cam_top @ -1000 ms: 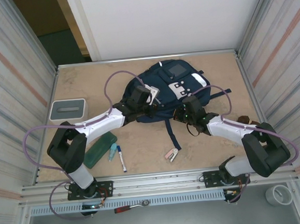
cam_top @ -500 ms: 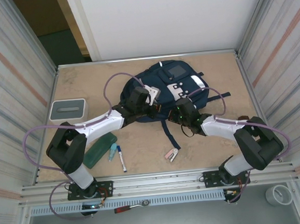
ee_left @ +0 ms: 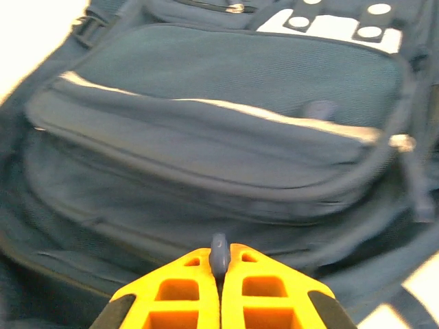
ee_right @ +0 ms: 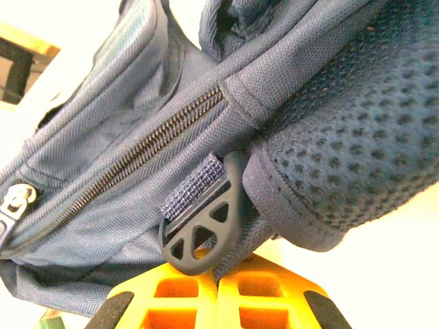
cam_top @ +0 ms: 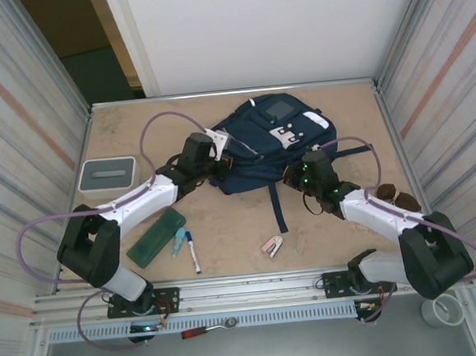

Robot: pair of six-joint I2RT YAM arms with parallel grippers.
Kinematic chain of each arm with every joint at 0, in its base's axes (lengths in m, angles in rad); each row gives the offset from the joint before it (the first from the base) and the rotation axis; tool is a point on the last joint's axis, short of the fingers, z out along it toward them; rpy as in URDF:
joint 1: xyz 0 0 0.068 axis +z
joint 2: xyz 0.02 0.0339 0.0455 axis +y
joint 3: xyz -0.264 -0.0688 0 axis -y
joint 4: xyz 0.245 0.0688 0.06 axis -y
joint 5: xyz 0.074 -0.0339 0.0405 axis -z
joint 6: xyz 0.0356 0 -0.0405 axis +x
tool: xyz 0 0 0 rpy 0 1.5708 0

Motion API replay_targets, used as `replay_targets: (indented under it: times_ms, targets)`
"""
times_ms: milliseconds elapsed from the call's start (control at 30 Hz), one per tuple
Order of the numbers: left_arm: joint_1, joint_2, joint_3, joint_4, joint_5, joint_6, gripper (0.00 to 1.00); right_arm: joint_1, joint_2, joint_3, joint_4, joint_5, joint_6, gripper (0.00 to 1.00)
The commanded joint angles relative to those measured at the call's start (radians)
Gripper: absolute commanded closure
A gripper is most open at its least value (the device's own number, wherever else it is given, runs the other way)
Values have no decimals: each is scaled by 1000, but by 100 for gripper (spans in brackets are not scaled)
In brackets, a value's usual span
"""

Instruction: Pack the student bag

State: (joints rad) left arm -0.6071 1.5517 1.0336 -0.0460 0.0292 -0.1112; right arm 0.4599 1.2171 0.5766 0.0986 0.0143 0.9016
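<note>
The student bag (cam_top: 272, 134) is a navy backpack with white stripes and a grey square panel, lying at the back middle of the table. My left gripper (cam_top: 221, 151) is at its left edge; in the left wrist view the orange fingers (ee_left: 188, 288) are shut on a small dark blue pull tab (ee_left: 219, 252) of the bag (ee_left: 226, 116). My right gripper (cam_top: 298, 173) is at the bag's near right corner. In the right wrist view its fingers (ee_right: 260, 291) are shut on strap webbing beside a black plastic buckle (ee_right: 202, 229), below a closed zipper (ee_right: 137, 161).
A grey-white box (cam_top: 107, 173) stands at the left. A green pencil case (cam_top: 155, 237), a teal stick (cam_top: 179, 241), a marker (cam_top: 193, 252) and a small stapler (cam_top: 271, 245) lie near the front. A loose bag strap (cam_top: 277, 208) trails toward the front. Metal walls close in both sides.
The left gripper has drawn left with its tab and the right gripper has moved right, and the bag has shifted slightly toward the back and spread wider between them.
</note>
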Motion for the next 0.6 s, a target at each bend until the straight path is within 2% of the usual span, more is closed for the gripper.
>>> replay_targets:
  times_ms: [0, 167, 300, 467, 567]
  targets:
    - [57, -52, -8, -24, -105, 51, 100, -45, -69, -20, -86, 68, -56, 100]
    - [91, -35, 16, -44, -140, 47, 100, -80, -88, -6, -107, -3, -120, 100]
    - [109, -48, 25, -46, -123, 39, 100, -158, -51, 57, -219, -81, -217, 100]
    - [98, -52, 66, -23, 27, -4, 100, -270, 18, 135, -269, -202, -247, 100]
    - [46, -44, 115, -22, 83, -16, 100, -347, 103, 228, -303, -292, -271, 100]
